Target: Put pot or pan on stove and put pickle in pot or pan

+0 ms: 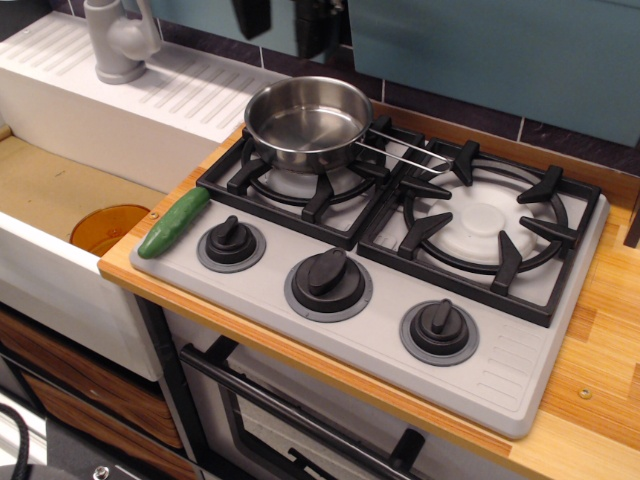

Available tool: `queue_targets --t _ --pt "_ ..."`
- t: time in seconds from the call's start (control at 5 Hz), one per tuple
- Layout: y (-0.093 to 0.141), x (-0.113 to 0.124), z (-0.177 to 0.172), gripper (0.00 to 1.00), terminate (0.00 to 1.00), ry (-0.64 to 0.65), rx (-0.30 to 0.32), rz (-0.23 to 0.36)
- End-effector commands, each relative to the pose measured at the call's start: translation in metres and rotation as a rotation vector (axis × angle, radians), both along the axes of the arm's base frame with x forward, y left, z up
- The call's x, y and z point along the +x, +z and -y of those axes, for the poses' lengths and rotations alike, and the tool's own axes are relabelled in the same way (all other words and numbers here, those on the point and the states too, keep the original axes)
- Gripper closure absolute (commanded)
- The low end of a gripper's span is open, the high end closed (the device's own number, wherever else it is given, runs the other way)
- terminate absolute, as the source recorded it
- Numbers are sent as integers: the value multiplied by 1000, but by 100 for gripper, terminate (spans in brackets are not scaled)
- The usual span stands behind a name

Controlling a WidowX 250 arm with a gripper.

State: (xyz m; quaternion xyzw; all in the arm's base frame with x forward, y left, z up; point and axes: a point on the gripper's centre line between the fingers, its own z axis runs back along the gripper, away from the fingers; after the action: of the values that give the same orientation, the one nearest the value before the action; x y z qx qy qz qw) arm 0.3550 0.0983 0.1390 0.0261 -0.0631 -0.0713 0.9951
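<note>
On the left burner grate of the grey two-burner stove (520, 380) sits the shiny steel saucepan (305, 120), empty. Above, the black gripper (283, 20) hangs parted, holding nothing. Next comes grasping the green cucumber-shaped pickle (173, 222) at the stove's left edge.

One pan (307, 122), one pickle (173, 223), one stove (330, 330) with two burner grates (300, 180) and three knobs (328, 277), one orange disc (108, 228), one faucet (119, 40).

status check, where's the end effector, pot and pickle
End effector high above pot, empty, fingers apart. Pot on left burner of stove, empty. Pickle on stove's left edge, nothing blocking it.
</note>
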Motion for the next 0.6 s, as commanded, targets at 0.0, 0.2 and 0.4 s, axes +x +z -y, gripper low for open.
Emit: queue_targets --t 0.0,0.2,0.4 --pt "30 -37 -22 0 0 71 198 166" --pt "16 -51 -26 0 0 106 222 183" --pt "3 -60 -25 0 0 129 215 182"
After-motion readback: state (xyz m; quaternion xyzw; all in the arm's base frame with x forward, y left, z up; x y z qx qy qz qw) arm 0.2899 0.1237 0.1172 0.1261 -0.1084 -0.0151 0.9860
